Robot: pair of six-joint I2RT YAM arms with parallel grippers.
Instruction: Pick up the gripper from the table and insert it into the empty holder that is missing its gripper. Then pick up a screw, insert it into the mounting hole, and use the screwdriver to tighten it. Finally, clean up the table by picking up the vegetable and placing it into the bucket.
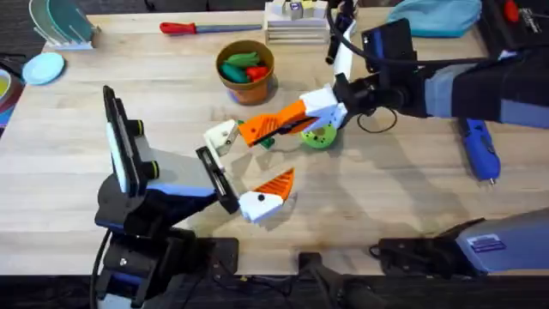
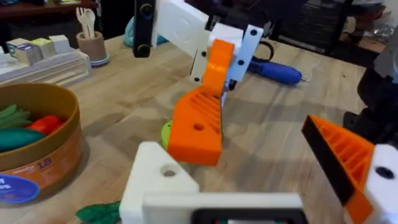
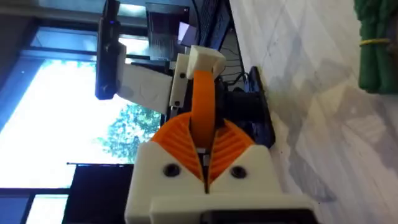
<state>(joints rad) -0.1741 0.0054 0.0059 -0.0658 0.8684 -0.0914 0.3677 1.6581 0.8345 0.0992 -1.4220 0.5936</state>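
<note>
table [image 1: 77,172]: pale wood, matt, visible grain | gripper [image 2: 198,121]: orange plastic, matt, ribbed face, pinched between right gripper [image 3: 204,163] pads | holder [image 2: 163,177]: white plastic, smooth, just below that wedge | screwdriver [image 1: 480,148]: blue plastic, slight gloss | bucket [image 1: 246,71]: terracotta-orange, matt | vegetable [image 3: 377,46]: dark green, ridged

You see an orange ribbed wedge [image 1: 273,125], white holder [image 1: 222,136], blue screwdriver [image 1: 479,148], terracotta bucket [image 1: 246,86], dark green vegetable [image 3: 377,46].
</note>
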